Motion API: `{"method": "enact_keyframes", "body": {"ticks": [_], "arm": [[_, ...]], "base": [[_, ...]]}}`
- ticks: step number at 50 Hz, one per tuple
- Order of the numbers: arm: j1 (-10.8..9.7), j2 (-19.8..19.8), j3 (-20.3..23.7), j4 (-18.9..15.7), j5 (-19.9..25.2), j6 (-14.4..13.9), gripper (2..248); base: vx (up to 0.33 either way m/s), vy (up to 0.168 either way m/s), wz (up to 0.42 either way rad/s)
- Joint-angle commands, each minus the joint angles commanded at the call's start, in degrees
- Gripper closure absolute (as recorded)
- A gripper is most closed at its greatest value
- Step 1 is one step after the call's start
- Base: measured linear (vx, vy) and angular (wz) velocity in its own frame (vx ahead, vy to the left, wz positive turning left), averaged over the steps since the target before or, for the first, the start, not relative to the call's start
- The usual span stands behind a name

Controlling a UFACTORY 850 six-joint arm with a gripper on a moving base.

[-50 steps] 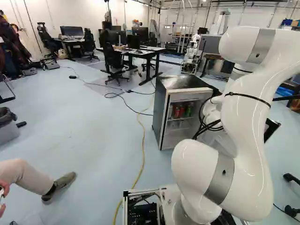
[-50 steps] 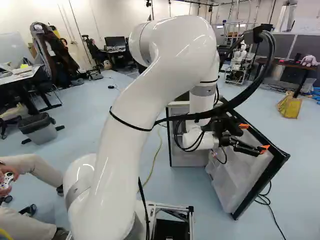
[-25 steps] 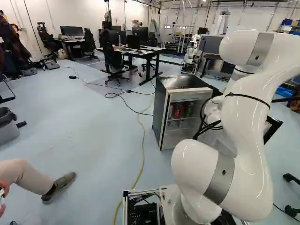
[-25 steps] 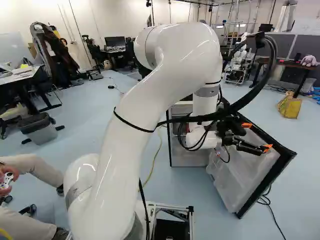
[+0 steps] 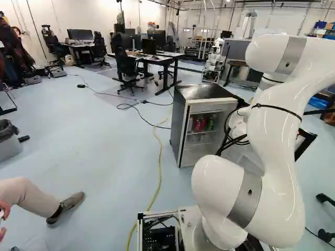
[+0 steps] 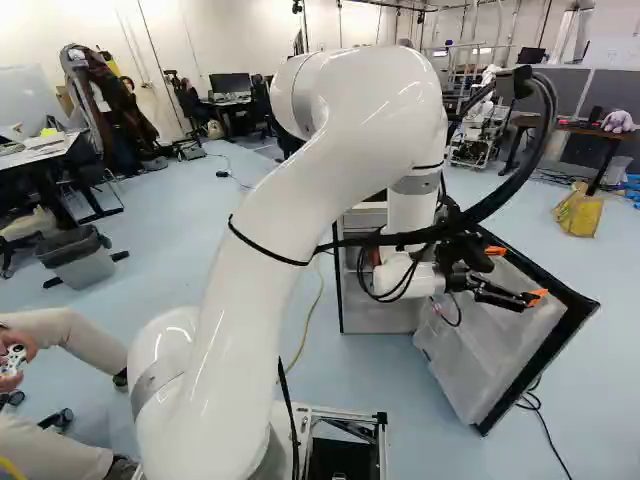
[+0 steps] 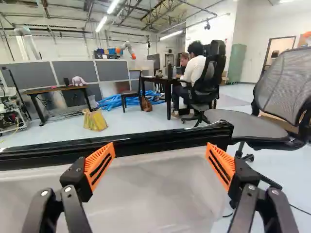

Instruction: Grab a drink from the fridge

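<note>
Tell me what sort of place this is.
Probably a robotics lab or workshop: a white jointed robot arm reaches toward a small black-sided fridge, and black office chairs stand by desks with monitors.

We note a glossy white arm (image 6: 260, 200): rounded joints (image 5: 212, 178), grey bands (image 5: 242, 206), black straps (image 5: 277, 107), looping black cable (image 6: 548, 115); black jaws, silver screws (image 7: 67, 189), ribbed orange pads (image 7: 97, 158).
</note>
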Motion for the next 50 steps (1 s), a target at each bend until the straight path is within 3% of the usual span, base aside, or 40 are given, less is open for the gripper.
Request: {"method": "enact_keyframes", "body": {"ticks": [14, 50], "arm": [[-0.1, 3.4, 5.3, -4.2, 0.0, 0.0, 3], [0.6, 12.3, 18.6, -25.4, 0.0, 0.0, 3]], "base": [[0.0, 0.0, 0.0], [0.0, 0.0, 0.0]]}}
